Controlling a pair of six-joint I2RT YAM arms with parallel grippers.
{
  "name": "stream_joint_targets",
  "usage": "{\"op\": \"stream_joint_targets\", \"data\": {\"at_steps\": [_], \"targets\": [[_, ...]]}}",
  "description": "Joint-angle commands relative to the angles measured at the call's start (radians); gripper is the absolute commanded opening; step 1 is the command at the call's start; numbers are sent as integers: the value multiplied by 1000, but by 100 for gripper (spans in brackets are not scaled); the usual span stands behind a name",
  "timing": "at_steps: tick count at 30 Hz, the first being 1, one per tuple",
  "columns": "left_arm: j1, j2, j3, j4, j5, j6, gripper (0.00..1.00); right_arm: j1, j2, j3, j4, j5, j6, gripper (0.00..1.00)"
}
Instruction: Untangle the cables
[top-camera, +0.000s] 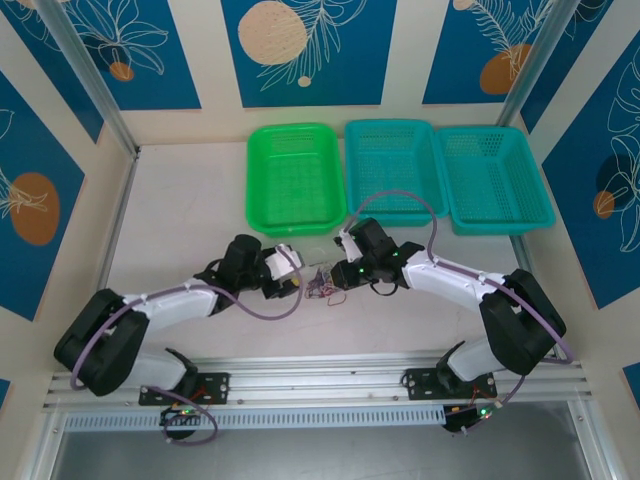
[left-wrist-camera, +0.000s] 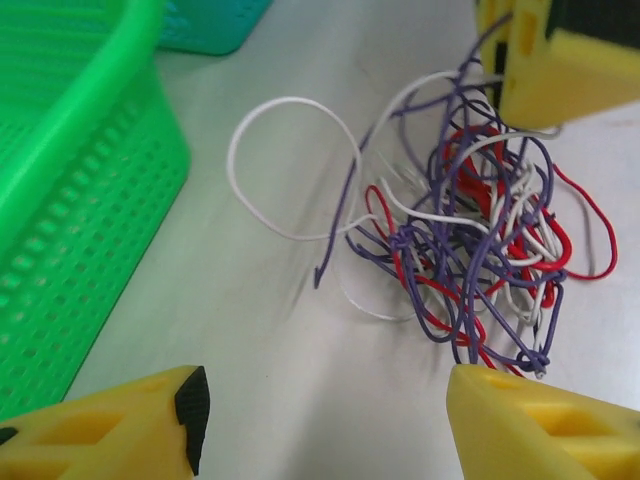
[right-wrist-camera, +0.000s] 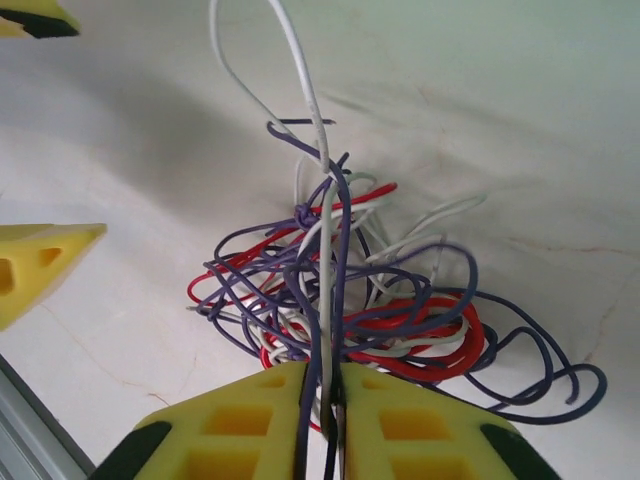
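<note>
Untangling, judged barely begun. Your left gripper (left-wrist-camera: 325, 400) stands wide and holds nothing; your right gripper (right-wrist-camera: 325, 385) pinches purple and white strands. The cables (right-wrist-camera: 340, 300) lie in one knotted clump on the table (top-camera: 190, 230) between both grippers, near the green basket (top-camera: 295, 178), no strand yet separated.

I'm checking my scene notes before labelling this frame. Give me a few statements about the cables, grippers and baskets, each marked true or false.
1. The cables lie in one tangled heap on the table. True.
2. The right gripper stands wide open, clear of the wires. False: its jaws are nearly together, with purple and whitish strands between them.
3. The left gripper is open. True.
4. The tangle sits inside the green basket. False: it lies on the table, outside the basket.
</note>
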Motion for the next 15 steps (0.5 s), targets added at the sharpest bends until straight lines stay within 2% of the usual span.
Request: {"op": "stream_joint_targets", "data": {"at_steps": [1,3,6,10,15], "targets": [[10,47,56,97,195,120,65,0,-13,30,-40,11,17,21],[10,96,64,158,241,57,67,3,-28,26,-44,15,29,27],[10,177,45,282,194,-5,68,3,-61,11,-45,17,49,41],[8,240,39,352,100,-50,66,3,-106,-11,-42,-8,66,44],[8,259,61,375,86,-62,64,1,-136,-34,-17,-9,86,43]]}}
